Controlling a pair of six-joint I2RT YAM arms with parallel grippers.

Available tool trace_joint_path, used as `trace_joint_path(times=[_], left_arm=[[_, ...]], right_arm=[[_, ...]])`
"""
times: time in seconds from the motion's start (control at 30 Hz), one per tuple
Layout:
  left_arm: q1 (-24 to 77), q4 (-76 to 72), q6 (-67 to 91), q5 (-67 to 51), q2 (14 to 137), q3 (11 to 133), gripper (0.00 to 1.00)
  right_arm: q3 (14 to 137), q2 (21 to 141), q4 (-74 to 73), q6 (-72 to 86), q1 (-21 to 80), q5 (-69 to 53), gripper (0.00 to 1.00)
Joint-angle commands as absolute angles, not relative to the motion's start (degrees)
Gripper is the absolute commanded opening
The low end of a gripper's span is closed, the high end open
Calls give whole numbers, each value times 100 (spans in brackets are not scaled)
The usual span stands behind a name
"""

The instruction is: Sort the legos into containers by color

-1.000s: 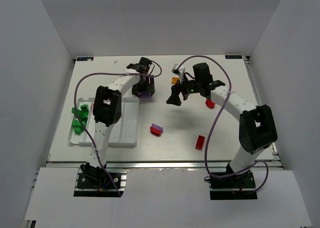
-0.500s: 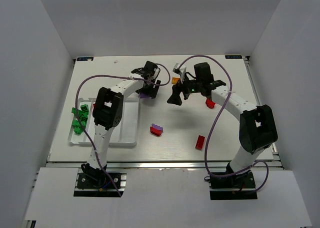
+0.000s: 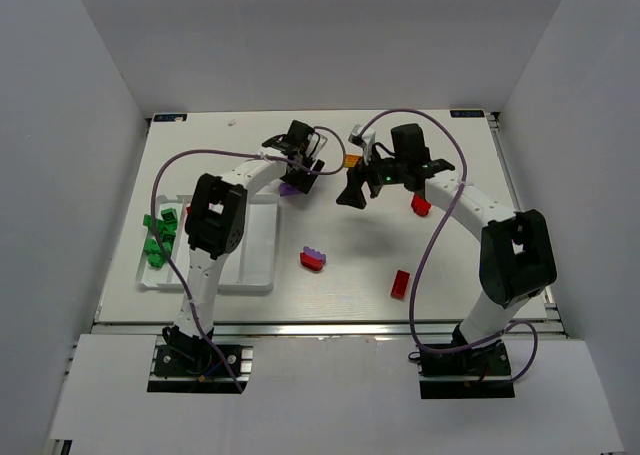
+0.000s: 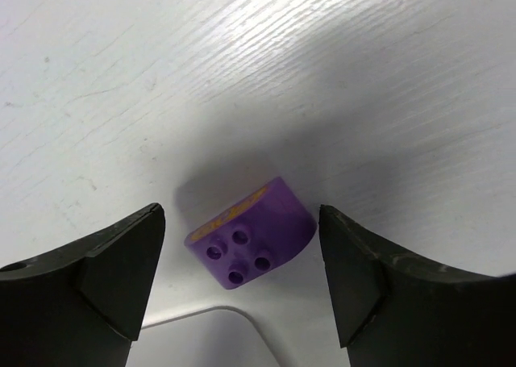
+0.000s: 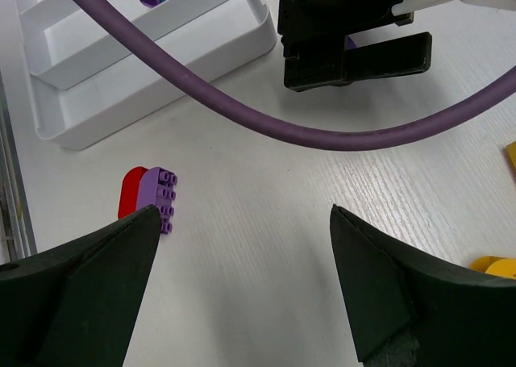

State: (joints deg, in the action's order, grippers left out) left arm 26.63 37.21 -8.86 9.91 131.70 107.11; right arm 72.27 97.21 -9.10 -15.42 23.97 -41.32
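The left gripper (image 4: 239, 214) stands wide open and holds nothing. The small purple plastic brick with 1 rounded side (image 4: 251, 239) lies on the white wood-grain table (image 4: 339, 77) right between the 2 black fingers (image 4: 113, 278), with a gap to each. The brick turns 4 round studs toward the wrist camera. Its longer side runs nearly from one finger to the other, a little slanted, so I judge that a closing would meet its short ends.

The brick is outside the shallow white plastic tray with long compartments (image 3: 255, 260), just beside the tray's corner. The left arm is clearly the nearer one.

The right gripper (image 5: 246, 214) is also fully open and empty, above bare table, with a red-and-purple pair of bricks (image 5: 149, 196) lying near it.

The plastic looks smooth, hard and slightly glossy — I expect it may slip if a pad catches the curved side.
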Motion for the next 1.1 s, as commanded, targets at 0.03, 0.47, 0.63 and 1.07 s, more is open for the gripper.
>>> trace_joint_path(times=[0.03,0.47,0.63,1.07], left_arm=[[2540,3612,-1116,247,13008,10521,82],[2391,3832,-993,-325,12455,9765,74],[2391,3744,-914,-308,12243,9483,70],[2399,3481,-62,-79,12718,10027,29]], right_arm=[[7330,9457,-896,-1529,2320,-4245,89],[7330,9466,-853,-1468,2320,-4263,89],[7339,9483,-817,-1398,2312,-4298,89],[7330,9387,-888,-1494,2320,-4263,89]])
